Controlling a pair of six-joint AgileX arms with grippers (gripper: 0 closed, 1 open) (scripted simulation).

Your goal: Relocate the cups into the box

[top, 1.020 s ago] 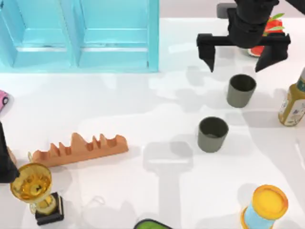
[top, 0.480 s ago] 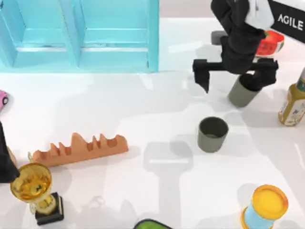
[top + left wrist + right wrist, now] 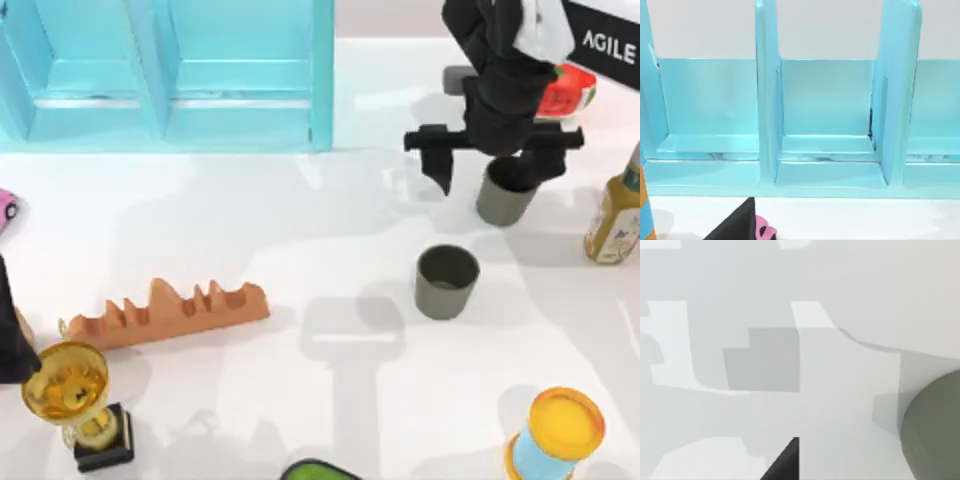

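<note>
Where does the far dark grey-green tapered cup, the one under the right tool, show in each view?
Top view: dark grey-green tapered cup at upper right, one finger of the open right tool at its rim.
Left wrist view: not seen; it faces the light blue box.
Right wrist view: a grey-green curve at the edge, apparently this cup.
Shared landmark: the white table.

right arm reaches in from the top view's upper right, wrist pointing down, its tool [image 3: 494, 165] spread wide with one finger [image 3: 440, 165] at the left and the other at the right; left arm [image 3: 12, 335] sits at the left edge.
</note>
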